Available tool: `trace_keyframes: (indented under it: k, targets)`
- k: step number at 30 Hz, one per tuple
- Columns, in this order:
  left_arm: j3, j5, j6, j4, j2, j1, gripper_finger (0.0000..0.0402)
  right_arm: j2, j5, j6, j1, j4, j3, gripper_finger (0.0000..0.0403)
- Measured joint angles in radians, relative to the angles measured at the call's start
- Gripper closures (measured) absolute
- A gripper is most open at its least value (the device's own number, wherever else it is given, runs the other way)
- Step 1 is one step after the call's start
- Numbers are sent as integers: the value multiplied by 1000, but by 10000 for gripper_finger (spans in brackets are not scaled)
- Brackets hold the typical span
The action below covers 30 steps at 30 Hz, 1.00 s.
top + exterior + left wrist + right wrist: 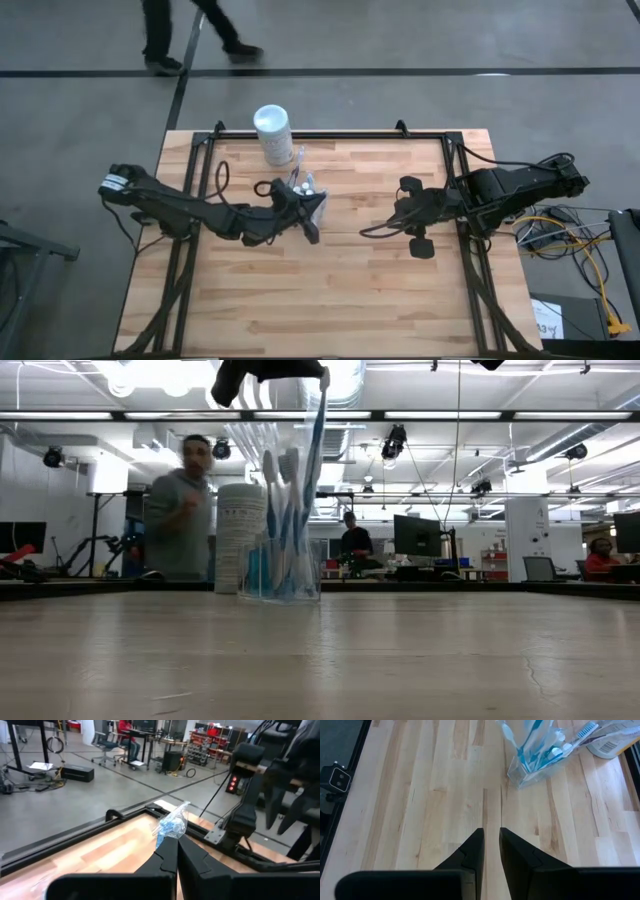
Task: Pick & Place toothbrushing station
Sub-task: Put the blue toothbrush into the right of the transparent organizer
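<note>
The toothbrushing station [281,572], a small clear plastic holder, stands upright on the wooden table [330,290] with several blue-and-white toothbrushes in it; it also shows in the high view [304,186] and the right wrist view [532,762]. My left gripper [318,374] is above the holder, shut on one toothbrush [314,470]. My right gripper [491,837] hangs over bare wood to the holder's right [395,215], its fingers a narrow gap apart with nothing between them. My left gripper pinches the toothbrush's upper end [172,826] between its two fingertips [167,851]. The fingers come in level, high above the holder. The toothbrush hangs nearly upright below them, slightly tilted, and its lower end reaches down inside the clear holder [300,555].
A taller white cylindrical container [272,132] stands just behind the holder near the table's far edge [240,535]. Black frame rails [330,134] run along the table's far and side edges. A person [185,510] stands beyond the far edge. Bare wood lies toward the near edge.
</note>
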Motion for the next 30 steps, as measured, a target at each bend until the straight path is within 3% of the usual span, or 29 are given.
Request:
trace_keyframes:
  k: [22,30]
  targets:
    - [-171,-2,-87,56,-1,4,399,0,0,0,0,0,0,349]
    - [-138,-4,92,184,-2,7,400,0,0,0,0,0,0,349]
